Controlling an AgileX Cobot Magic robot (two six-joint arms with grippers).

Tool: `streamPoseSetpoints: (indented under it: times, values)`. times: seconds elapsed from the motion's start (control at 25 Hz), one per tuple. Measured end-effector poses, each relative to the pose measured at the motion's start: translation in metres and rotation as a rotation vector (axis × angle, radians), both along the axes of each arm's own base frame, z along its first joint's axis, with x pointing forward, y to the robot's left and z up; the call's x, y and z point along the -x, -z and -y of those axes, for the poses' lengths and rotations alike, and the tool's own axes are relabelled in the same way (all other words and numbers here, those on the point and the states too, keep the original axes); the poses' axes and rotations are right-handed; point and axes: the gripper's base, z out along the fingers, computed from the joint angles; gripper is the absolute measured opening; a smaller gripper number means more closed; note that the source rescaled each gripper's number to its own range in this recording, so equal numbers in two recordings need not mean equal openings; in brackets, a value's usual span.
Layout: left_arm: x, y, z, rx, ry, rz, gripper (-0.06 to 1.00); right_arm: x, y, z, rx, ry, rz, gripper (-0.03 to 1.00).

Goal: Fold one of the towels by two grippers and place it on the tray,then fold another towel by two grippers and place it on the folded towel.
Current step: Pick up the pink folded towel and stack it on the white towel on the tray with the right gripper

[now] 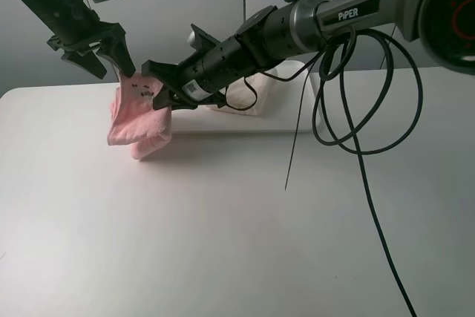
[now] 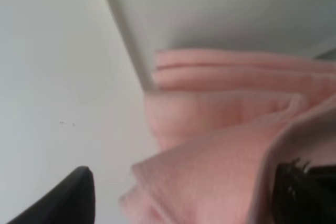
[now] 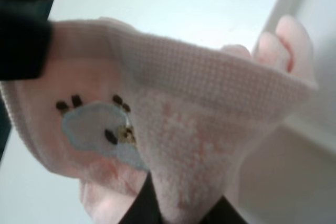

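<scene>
The pale pink towel (image 1: 139, 122) hangs bunched above the table, its lower end touching the surface. My right gripper (image 1: 159, 91) reaches across from the right and is shut on the towel's upper edge. The right wrist view shows the pink towel (image 3: 173, 129), with its cartoon-face mark, pinched between the black fingers (image 3: 23, 45). My left gripper (image 1: 113, 63) stands open at the towel's top left corner. In the left wrist view its jaws are spread wide on either side of the pink towel (image 2: 220, 156). The cream-white towel (image 1: 256, 93) lies folded on the white tray (image 1: 223, 125), partly hidden by the right arm.
The right arm's black cables (image 1: 356, 131) loop down over the right half of the white table (image 1: 223, 243). The tray stands at the back middle, close behind the hanging towel. The table's back edge runs along a grey wall.
</scene>
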Motion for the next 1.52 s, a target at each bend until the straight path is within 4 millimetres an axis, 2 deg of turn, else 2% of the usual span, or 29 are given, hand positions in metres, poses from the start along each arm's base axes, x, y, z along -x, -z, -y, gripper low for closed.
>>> streamPoseSetpoints:
  times: [0.24, 0.44, 0.6, 0.76, 0.96, 1.08, 1.32, 1.52]
  values:
    - [-0.005, -0.020, 0.004, 0.044, 0.012, 0.052, 0.89, -0.041, -0.025, 0.036, 0.082, 0.045, 0.058, 0.07]
    - [-0.006, -0.023, 0.005, 0.059, 0.020, 0.063, 0.89, -0.072, -0.059, 0.063, 0.026, 0.136, 0.099, 0.07]
    - [-0.006, -0.023, 0.005, 0.059, 0.021, 0.061, 0.89, -0.088, -0.075, 0.081, -0.006, 0.192, 0.118, 0.07]
    - [-0.006, -0.023, 0.005, 0.059, 0.021, 0.061, 0.89, -0.098, -0.078, 0.102, -0.026, 0.247, 0.087, 0.07]
    - [-0.006, -0.023, 0.005, 0.059, 0.021, 0.061, 0.89, -0.108, -0.063, 0.120, -0.060, 0.290, 0.002, 0.07]
    - [-0.006, -0.023, 0.005, 0.057, 0.021, 0.061, 0.89, -0.112, -0.043, 0.125, -0.045, 0.297, -0.037, 0.07]
    - [-0.006, -0.023, 0.005, 0.057, 0.021, 0.061, 0.89, -0.121, -0.015, 0.142, 0.055, 0.319, -0.024, 0.07]
    - [-0.007, -0.015, 0.005, 0.056, 0.021, 0.039, 0.89, -0.121, 0.007, 0.144, 0.102, 0.311, -0.047, 0.07]
